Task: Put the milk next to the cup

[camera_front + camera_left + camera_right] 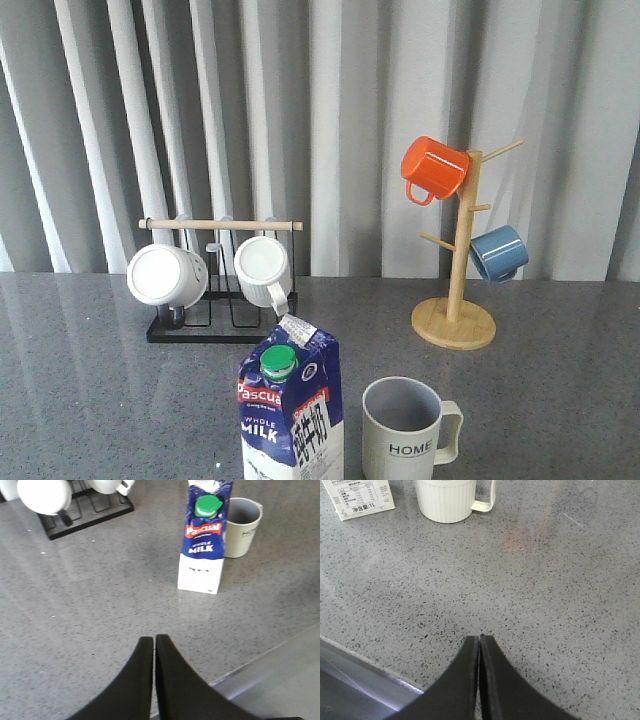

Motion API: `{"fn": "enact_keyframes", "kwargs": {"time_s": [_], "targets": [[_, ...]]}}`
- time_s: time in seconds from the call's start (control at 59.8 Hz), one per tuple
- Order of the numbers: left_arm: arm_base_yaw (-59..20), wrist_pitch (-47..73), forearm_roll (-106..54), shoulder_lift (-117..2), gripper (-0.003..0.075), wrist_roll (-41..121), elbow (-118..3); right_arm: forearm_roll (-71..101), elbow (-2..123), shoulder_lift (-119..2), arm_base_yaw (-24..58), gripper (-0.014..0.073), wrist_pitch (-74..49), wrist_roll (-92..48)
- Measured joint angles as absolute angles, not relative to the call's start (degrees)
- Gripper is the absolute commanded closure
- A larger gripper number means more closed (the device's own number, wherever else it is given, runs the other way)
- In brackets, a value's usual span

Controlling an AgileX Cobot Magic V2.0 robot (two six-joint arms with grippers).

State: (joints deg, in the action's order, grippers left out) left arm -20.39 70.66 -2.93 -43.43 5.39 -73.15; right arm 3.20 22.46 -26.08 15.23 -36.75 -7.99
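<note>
The milk (290,410), a tall blue and white carton with a green cap, stands upright near the table's front edge, just left of the cup (405,432), a cream ribbed mug lettered "HOME". A small gap separates them. In the left wrist view the milk (204,540) stands with the cup (242,526) beside it. In the right wrist view the cup (447,499) and the carton's base (362,499) show. My left gripper (154,639) is shut and empty, well away from the milk. My right gripper (480,638) is shut and empty, well short of the cup. Neither gripper shows in the front view.
A black rack (215,300) with two white mugs stands behind the milk at the left. A wooden mug tree (457,270) carries an orange mug (433,168) and a blue mug (498,252) at the back right. The table's front edge (265,652) lies close to both grippers.
</note>
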Motion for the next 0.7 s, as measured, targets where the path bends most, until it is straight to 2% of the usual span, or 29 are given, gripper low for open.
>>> {"fn": "enact_keyframes", "kwargs": {"time_s": [0.201, 0.501, 0.635, 0.702], "targets": [[-20.4, 70.9, 3.1, -39.0, 0.0727, 5.4, -72.0, 3.2, 22.5, -26.1, 15.2, 0.0600, -36.7, -8.0], [-20.4, 69.9, 3.8, -38.0, 0.0727, 4.8, -71.3, 3.2, 22.5, -26.1, 15.2, 0.0600, -36.7, -8.0], [-19.4, 59.0, 3.4, -35.4, 0.0727, 4.5, -63.8, 3.2, 22.5, -26.1, 15.2, 0.0600, -36.7, -8.0], [-18.0, 48.3, 2.9, -32.6, 0.0727, 4.3, -56.4, 3.2, 22.5, -26.1, 15.2, 0.0600, -36.7, -8.0]]}}
